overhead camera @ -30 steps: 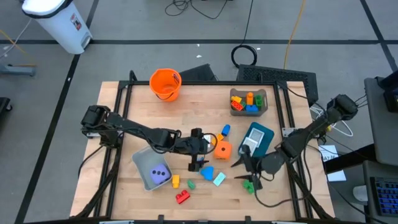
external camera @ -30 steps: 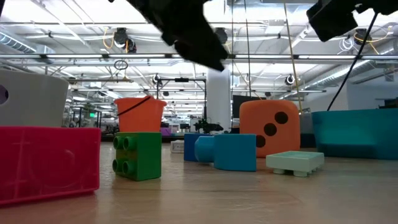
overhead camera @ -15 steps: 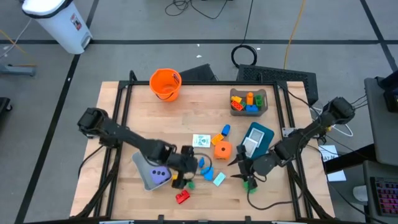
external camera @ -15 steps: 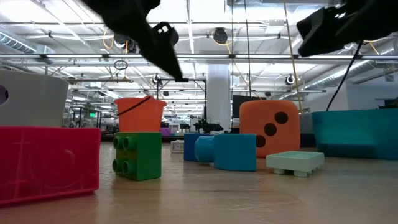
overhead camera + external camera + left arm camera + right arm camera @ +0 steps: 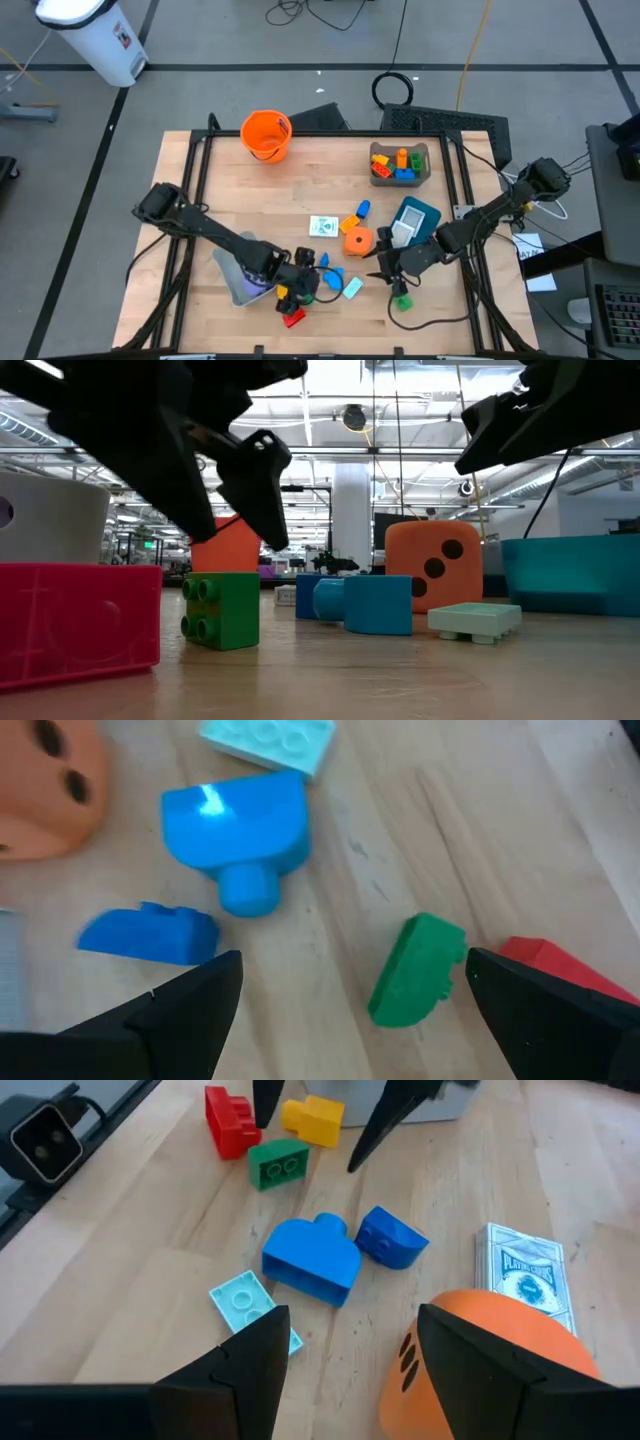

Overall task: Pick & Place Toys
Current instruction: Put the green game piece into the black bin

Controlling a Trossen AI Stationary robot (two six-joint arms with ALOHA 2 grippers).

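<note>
Hovering: left gripper [image 5: 303,289] now over green block [image 5: 417,968] | jaws wide

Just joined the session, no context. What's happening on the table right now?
Toy sorting, nothing held yet. The left hand is open, low over the loose blocks near the table's front, with the green block between its fingers and the red block beside it. The right hand is open too, hovering by the orange die. A blue block and a pale teal plate lie loose between them.
</note>
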